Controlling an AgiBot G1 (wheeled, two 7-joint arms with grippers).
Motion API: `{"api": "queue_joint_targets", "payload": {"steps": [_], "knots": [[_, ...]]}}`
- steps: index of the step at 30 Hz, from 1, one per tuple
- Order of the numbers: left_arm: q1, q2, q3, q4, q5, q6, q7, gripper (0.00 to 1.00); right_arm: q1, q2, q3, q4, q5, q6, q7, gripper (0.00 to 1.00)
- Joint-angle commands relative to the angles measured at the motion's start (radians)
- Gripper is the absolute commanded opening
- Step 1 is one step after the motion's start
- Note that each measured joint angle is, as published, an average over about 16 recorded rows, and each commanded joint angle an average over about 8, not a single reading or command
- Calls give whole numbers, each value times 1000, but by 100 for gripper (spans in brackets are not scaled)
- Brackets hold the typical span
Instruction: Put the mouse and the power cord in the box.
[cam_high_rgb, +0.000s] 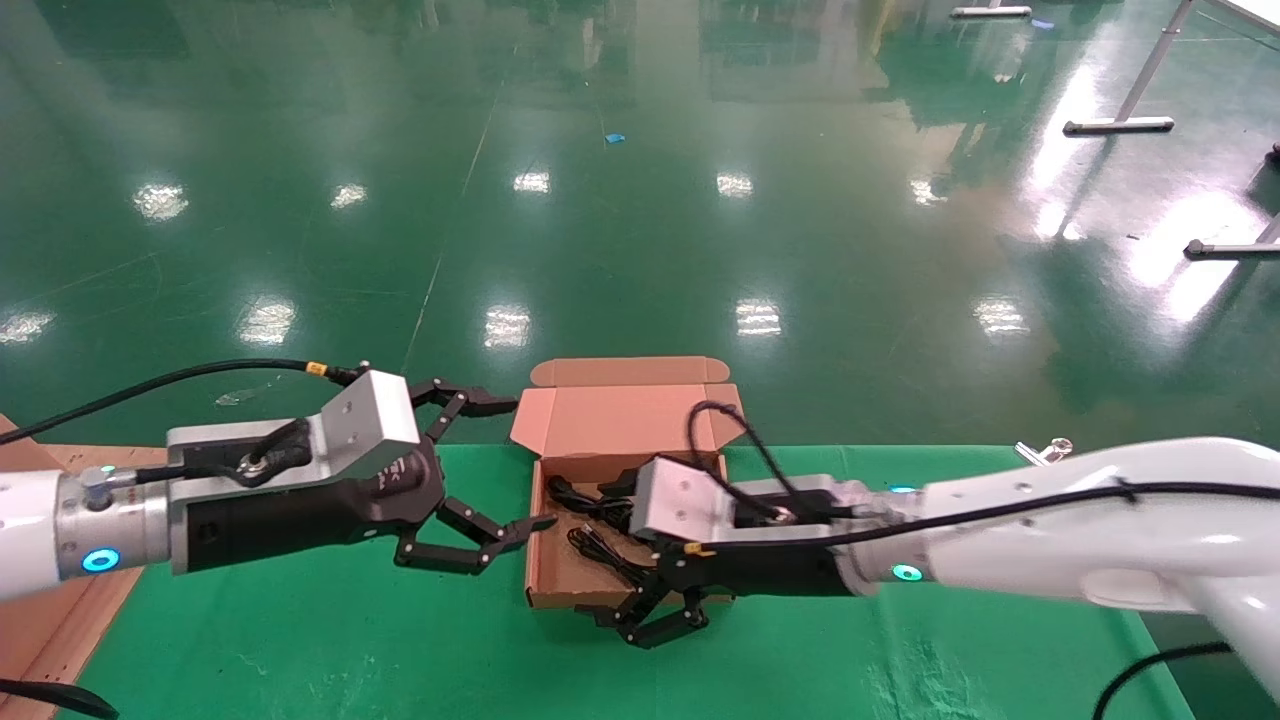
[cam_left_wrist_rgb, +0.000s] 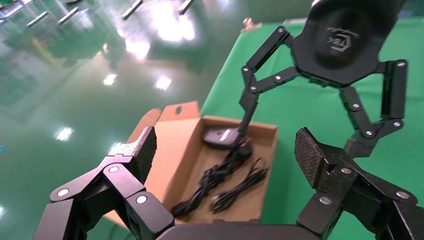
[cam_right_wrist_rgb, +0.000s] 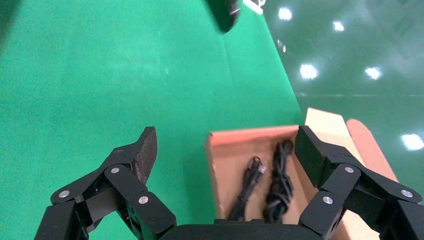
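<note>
A: What sits leftmost?
B: 1 left gripper (cam_high_rgb: 505, 462), fingers spread and empty, just left of 1 box (cam_high_rgb: 600, 425).
A: What does the box hold?
B: 1 mouse (cam_left_wrist_rgb: 220, 136), 2 cords (cam_left_wrist_rgb: 220, 180).
A: Rightmost?
B: 1 right gripper (cam_high_rgb: 640, 620) above the box's near edge, fingers spread and empty.

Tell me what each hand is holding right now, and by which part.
Nothing. Left hand and right hand are both open and empty; the mouse and cords lie in the box.
</note>
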Motion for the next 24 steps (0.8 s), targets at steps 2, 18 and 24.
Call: {"api": "queue_joint_targets", "payload": {"steps": [2, 18, 24], "knots": [[24, -8, -41, -15, -15, 38, -21, 100, -31, 37, 52, 32, 33, -37, 22, 100], [152, -53, -264, -97, -100, 243, -135, 100, -199, 240, 332, 208, 213, -238, 143, 100], [200, -69, -348, -127, -131, 320, -178, 100, -262, 317, 438, 275, 281, -314, 189, 100]]}}
